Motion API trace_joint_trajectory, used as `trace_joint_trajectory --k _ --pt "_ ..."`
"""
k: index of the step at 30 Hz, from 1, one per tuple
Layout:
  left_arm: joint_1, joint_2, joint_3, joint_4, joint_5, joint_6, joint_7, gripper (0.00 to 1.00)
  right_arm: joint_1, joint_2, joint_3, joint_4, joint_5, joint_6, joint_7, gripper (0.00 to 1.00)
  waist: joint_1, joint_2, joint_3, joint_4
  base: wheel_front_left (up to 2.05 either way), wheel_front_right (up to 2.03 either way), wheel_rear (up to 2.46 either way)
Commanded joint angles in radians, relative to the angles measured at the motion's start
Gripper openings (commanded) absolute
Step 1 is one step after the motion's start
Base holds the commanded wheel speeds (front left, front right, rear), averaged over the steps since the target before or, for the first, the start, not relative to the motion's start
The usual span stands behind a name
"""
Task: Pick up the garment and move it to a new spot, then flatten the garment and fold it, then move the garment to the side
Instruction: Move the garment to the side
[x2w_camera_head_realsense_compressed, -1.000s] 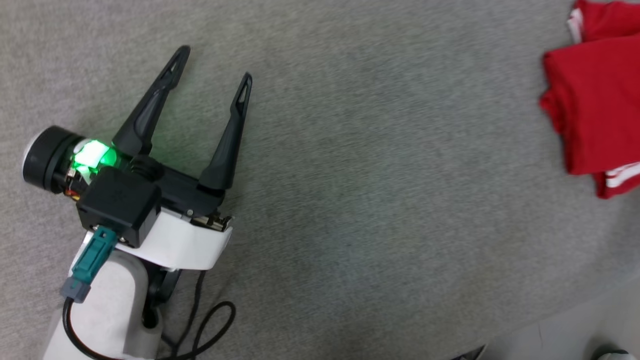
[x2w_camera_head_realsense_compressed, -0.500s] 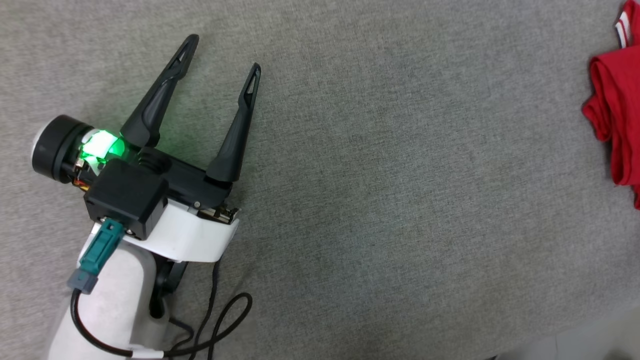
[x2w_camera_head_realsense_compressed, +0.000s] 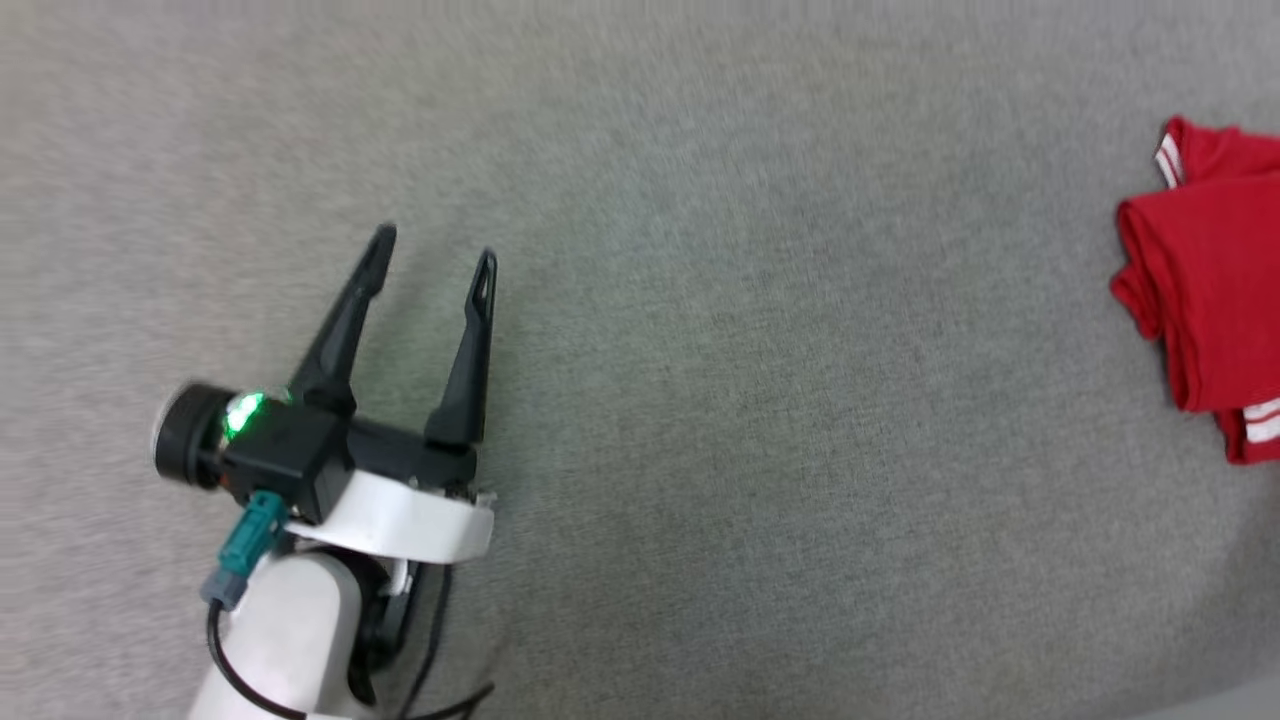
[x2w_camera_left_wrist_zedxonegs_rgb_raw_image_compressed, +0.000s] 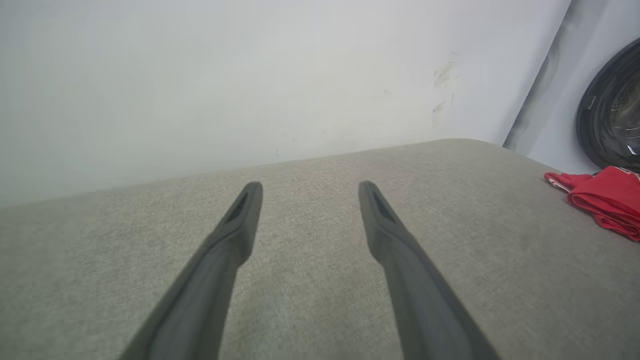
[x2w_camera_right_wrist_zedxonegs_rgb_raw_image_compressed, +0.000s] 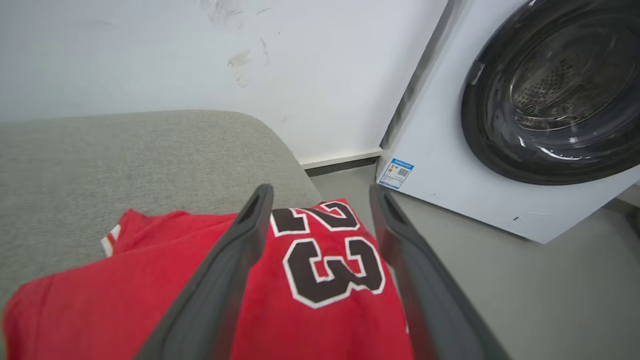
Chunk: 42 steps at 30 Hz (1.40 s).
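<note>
2 grippers, both spread, neither pinching cloth. Left gripper (x2w_camera_head_realsense_compressed: 435, 247) over bare stretch of grey fabric surface (x2w_camera_head_realsense_compressed: 760, 400), fingers pointing toward white wall (x2w_camera_left_wrist_zedxonegs_rgb_raw_image_compressed: 200, 75). Red jersey (x2w_camera_head_realsense_compressed: 1205, 300) lies folded in layers at surface's right end, well apart from left gripper. Right gripper (x2w_camera_right_wrist_zedxonegs_rgb_raw_image_compressed: 321, 190) directly over jersey, contact unclear; black white-outlined 23 (x2w_camera_right_wrist_zedxonegs_rgb_raw_image_compressed: 330, 270) shows between its fingers. White stripes at jersey's edges. Front-load washing machine (x2w_camera_right_wrist_zedxonegs_rgb_raw_image_compressed: 450, 165) stands on floor (x2w_camera_right_wrist_zedxonegs_rgb_raw_image_compressed: 525, 300) beyond jersey.

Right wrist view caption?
Open right gripper over folded bright red number-23 jersey on grey fabric surface, white washing machine beyond.
</note>
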Motion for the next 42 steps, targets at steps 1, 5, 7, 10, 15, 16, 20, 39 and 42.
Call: trace_joint_trajectory --k 1,5,7,10,15,16,20,39,42 --pt "0.027 -0.010 0.004 0.019 -0.010 0.008 -0.010 1.00 0.048 0.034 0.009 -0.034 0.026 -0.001 -0.005 1.00 0.0002 0.0000 -0.082 0.046 0.00 0.00 0.00" --pt "0.078 -0.033 0.016 0.073 -0.034 0.021 -0.024 1.00 0.197 0.117 0.022 -0.185 0.068 -0.001 -0.005 1.00 0.0002 0.0000 -0.154 0.082 0.00 0.00 0.00" --pt "0.101 -0.038 0.024 0.100 -0.040 0.025 -0.028 1.00 0.273 0.164 0.026 -0.261 0.074 -0.001 -0.004 1.00 0.0002 0.0000 -0.186 0.099 0.00 0.00 0.00" --pt "0.135 -0.044 0.036 0.135 -0.049 0.030 -0.031 1.00 0.386 0.230 0.047 -0.353 0.071 -0.001 -0.004 1.00 0.0002 0.0000 -0.232 0.124 0.00 0.00 0.00" --pt "0.196 -0.054 0.066 0.169 -0.059 0.041 -0.034 1.00 0.550 0.325 0.110 -0.502 0.050 -0.001 0.010 1.00 0.0002 0.0000 -0.310 0.158 0.00 0.00 0.00" --pt "0.210 -0.056 0.074 0.174 -0.060 0.045 -0.034 1.00 0.577 0.336 0.127 -0.529 0.048 -0.001 0.020 1.00 0.0002 0.0000 -0.325 0.165 0.00 0.00 0.00" --pt "0.265 -0.071 0.102 0.183 -0.059 0.049 -0.033 1.00 0.678 0.362 0.193 -0.633 0.058 -0.001 0.068 1.00 0.0002 0.0000 -0.388 0.196 0.00 0.00 0.00" --pt "0.431 -0.090 0.190 0.193 -0.005 0.027 -0.032 1.00 0.938 0.378 0.338 -0.950 0.102 -0.001 0.198 1.00 0.0002 0.0000 -0.537 0.258 0.00 0.00 0.00" --pt "0.421 -0.088 0.198 0.198 0.002 0.015 -0.032 1.00 0.945 0.378 0.339 -0.957 0.100 -0.001 0.202 1.00 0.0002 0.0000 -0.539 0.258 0.00 0.00 0.00"
